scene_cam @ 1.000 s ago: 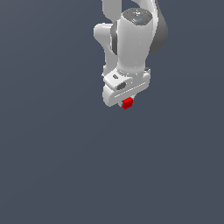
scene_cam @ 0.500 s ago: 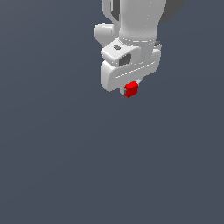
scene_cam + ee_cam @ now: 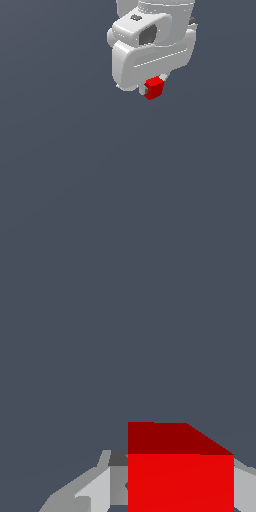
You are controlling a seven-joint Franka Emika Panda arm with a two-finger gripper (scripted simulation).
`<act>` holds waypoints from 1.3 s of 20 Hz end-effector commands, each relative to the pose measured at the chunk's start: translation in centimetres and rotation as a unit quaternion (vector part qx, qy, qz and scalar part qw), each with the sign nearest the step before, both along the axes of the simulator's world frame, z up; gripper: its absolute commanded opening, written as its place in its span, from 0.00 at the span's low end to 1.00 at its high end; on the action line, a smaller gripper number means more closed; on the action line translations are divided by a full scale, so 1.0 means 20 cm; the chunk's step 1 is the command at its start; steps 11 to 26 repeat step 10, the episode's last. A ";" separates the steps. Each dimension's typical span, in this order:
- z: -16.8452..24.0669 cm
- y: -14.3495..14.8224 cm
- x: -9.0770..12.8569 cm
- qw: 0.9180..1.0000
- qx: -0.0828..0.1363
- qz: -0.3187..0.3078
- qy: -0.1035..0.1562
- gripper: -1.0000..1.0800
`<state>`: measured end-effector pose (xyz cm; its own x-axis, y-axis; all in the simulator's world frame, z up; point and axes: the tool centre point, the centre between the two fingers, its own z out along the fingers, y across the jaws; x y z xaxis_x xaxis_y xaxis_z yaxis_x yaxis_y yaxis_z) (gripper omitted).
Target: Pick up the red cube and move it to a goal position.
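Mid-carry by the look of it. Tool (image 3: 154,89) pinching the red cube (image 3: 154,88) between both fingers (image 3: 97,488), snug under the white hand. No goal marker showing in either view. Probably next: keep the squeeze firm and travel smoothly to wherever the goal sits.

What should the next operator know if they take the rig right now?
Pincer: shut on the red cube, fingers on either side of it; the wrist view shows the cube between them.
Cube: held under the white hand, near the top of the exterior view, with nothing but plain grey ground around it.
Done: the pick-up.
Left: carry the cube to the goal. No goal marker shows in either view, so confirm its position first.
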<state>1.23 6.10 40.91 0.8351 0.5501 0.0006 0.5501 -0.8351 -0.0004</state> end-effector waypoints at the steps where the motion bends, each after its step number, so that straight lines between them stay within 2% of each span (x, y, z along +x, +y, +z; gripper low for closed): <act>1: 0.04 0.00 0.02 1.000 0.000 0.000 0.000 0.00; 26: 0.10 0.00 0.04 1.000 0.000 0.000 0.000 0.00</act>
